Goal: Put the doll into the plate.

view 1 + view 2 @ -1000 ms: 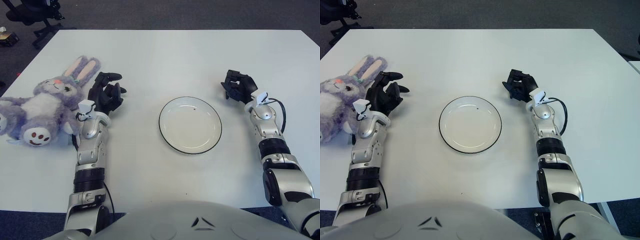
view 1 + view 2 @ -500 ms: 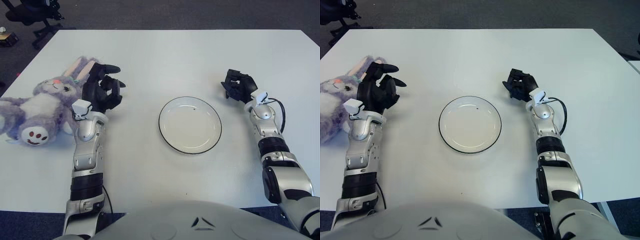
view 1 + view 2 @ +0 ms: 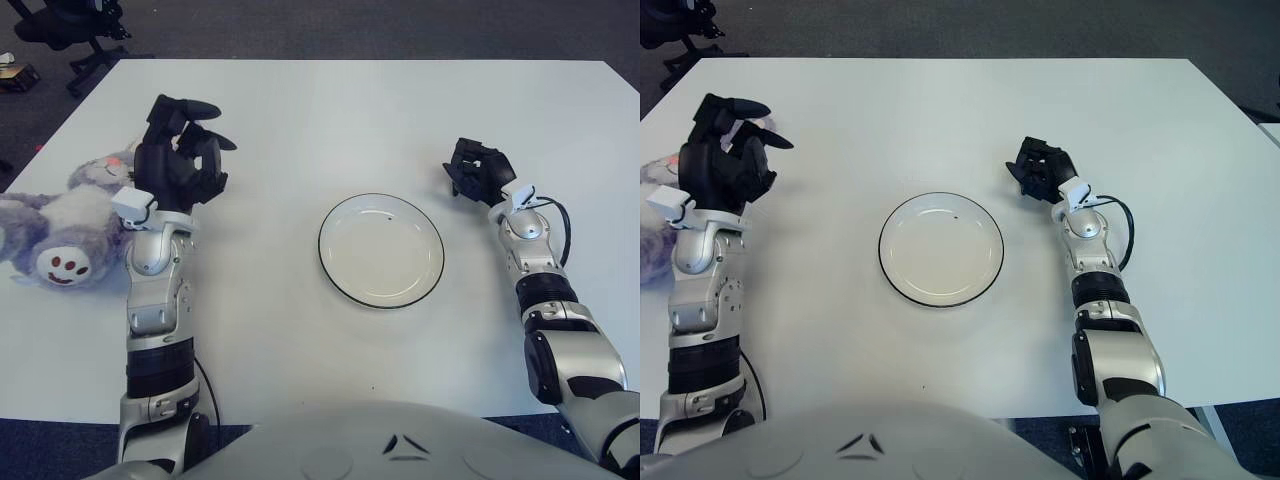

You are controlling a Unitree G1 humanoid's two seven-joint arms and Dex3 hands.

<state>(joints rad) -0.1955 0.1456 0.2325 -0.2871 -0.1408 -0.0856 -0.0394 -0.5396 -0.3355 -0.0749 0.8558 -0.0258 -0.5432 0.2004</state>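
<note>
A round white plate with a thin dark rim [image 3: 381, 250] lies flat near the middle of the white table [image 3: 330, 110], nothing in it.

To the left of the plate, the robot's silver left arm rises from the table's near edge and ends in the black three-fingered left hand [image 3: 176, 165], lifted with its fingers spread and curved, gripping nothing. The hand shows directly over the head end of the purple and white plush rabbit doll [image 3: 62, 215], covering its ears and part of its face; whether the fingers touch the fur cannot be told. The doll lies on its back well to the left of the plate, close to the table's left edge, one white foot sole with pink pads turned up toward the near side.

To the right of the plate, the right hand [image 3: 478, 173] shows just beyond the plate's far right rim, fingers curled in on themselves around nothing, with a black cable looping at the wrist.

Beyond the table's far left corner, a black office chair base [image 3: 75, 30] stands on the dark carpet.
</note>
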